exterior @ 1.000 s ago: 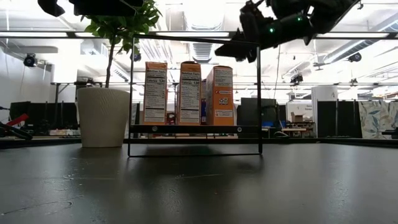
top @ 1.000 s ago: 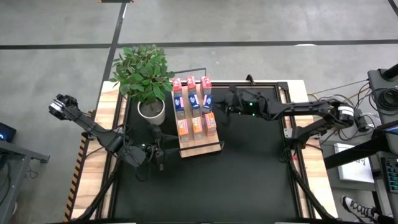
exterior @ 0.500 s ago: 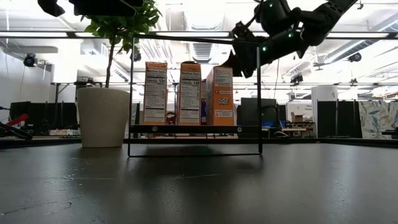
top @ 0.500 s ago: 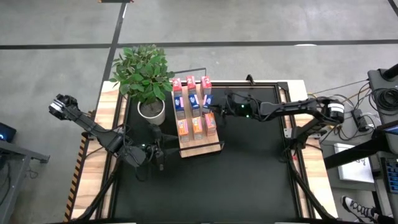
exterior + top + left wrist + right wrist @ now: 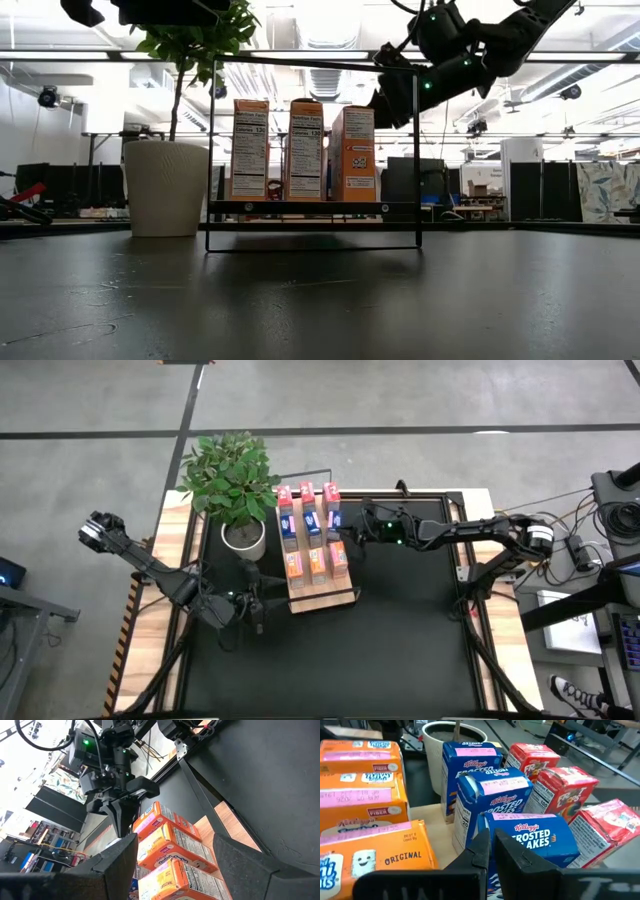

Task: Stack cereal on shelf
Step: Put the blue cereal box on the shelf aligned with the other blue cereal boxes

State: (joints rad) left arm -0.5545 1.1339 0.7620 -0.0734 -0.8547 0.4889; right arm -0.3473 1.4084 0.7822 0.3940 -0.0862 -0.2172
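Observation:
The shelf (image 5: pixel 335 596), a light-wood board in a thin black wire frame, stands mid-table. On it the cereal boxes stand upright in three rows: red (image 5: pixel 307 493) farthest, blue (image 5: pixel 310 525) in the middle, orange (image 5: pixel 316 563) nearest. My right gripper (image 5: pixel 492 845) is shut. It hangs at the shelf's right side, its tips just over the rightmost blue box (image 5: pixel 530 837), beside the right orange box (image 5: pixel 355 125). My left gripper (image 5: pixel 175 845) is open and waits left of the shelf (image 5: pixel 262 605), facing the orange boxes. My right gripper comes from the table's right, slanting down, with its shut fingertips (image 5: pixel 120 817) at the top edge of the rightmost blue box (image 5: pixel 520 822). Whether they touch the box, I cannot tell.
A potted plant in a white ribbed pot (image 5: pixel 244 538) stands just left of the shelf's far end. The black tabletop (image 5: pixel 400 640) lies open in front of and right of the shelf. The wire frame's top bar (image 5: pixel 310 62) runs above the boxes.
My right gripper has sunk and moved toward the table's left, closing in on the boxes at the shelf's right side. It has stayed shut. The boxes and the shelf stand as before.

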